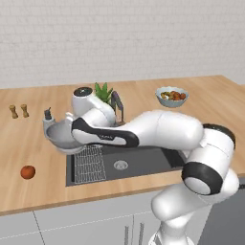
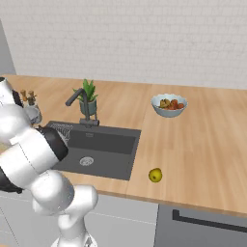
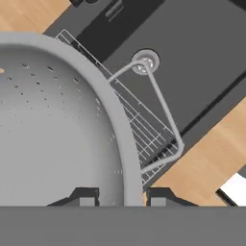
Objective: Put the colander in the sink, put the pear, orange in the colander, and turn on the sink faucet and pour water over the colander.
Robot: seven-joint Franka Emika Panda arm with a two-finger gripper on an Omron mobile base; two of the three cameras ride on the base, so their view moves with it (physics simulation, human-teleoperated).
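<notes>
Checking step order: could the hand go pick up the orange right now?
Probably not yet. The hand is shut on the colander rim, held over the sink's left edge. The orange lies unobstructed on the counter left of the sink, but the colander needs setting down first.

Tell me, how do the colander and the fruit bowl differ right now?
The colander is grey perforated metal; the fruit bowl is pale and glossy. The colander is empty and held by the gripper at its rim, at the sink's left edge; the fruit bowl stands full on the counter. Both are round and open-topped.
</notes>
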